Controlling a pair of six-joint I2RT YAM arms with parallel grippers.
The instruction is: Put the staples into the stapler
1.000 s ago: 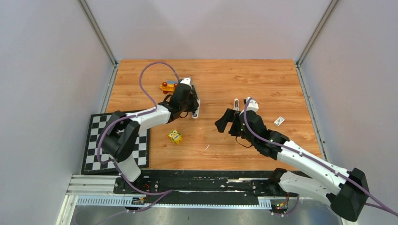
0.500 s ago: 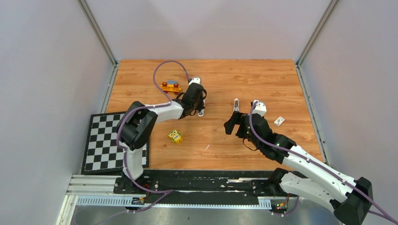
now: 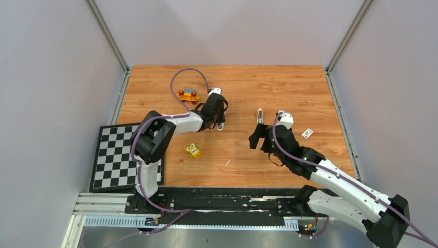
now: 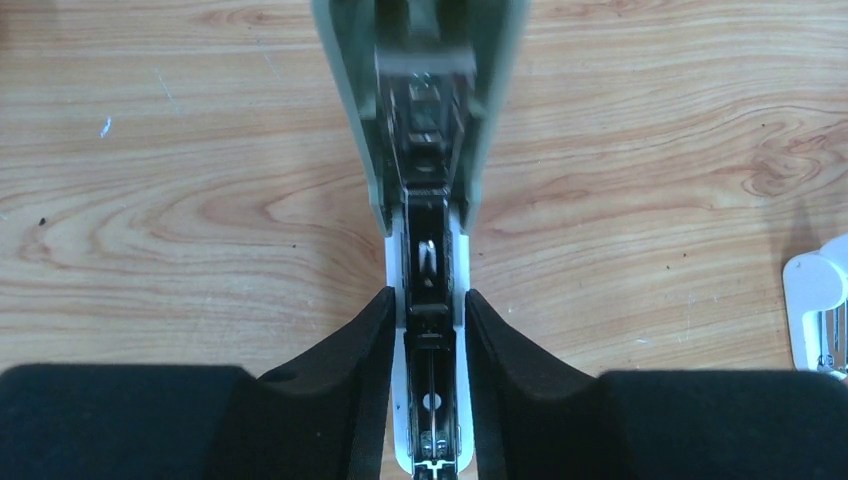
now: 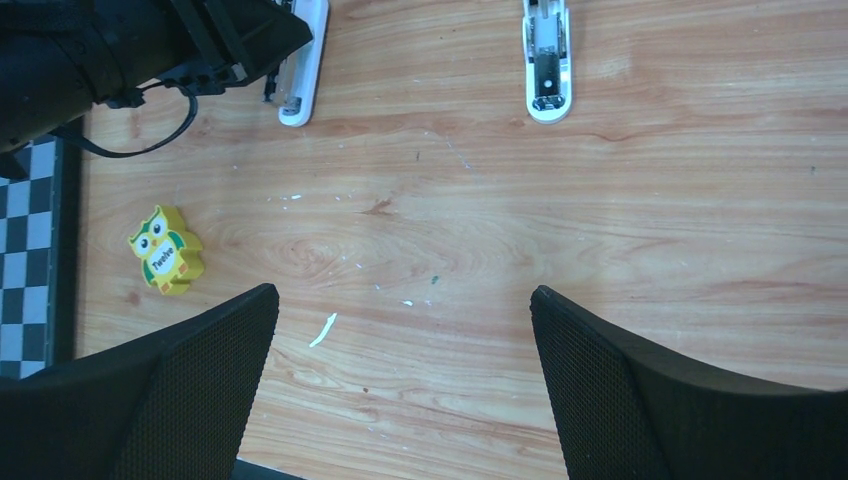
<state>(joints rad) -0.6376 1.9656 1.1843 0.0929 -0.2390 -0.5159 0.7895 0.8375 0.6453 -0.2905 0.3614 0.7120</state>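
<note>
A light-brown wooden tabletop [image 3: 289, 88] fills the grey-walled cell, with a black-and-white checkerboard mat [image 3: 111, 165] at its left edge. The left gripper [image 4: 428, 296] is closed around the stapler with a white base and grey-green lid [image 4: 425, 120]. Its fingers [image 4: 350, 350] sit flush against both sides of the base, and the lid is tilted up. The right gripper [image 5: 402, 291] hangs over bare wood, jaws wide apart, holding nothing. A second white stapler [image 3: 260, 114] lies just beyond it. A yellow owl block [image 3: 192, 150] sits near the mat. To the block's right lies a thin pale sliver [image 5: 322, 330], too small to tell whether it is a staple strip.
</note>
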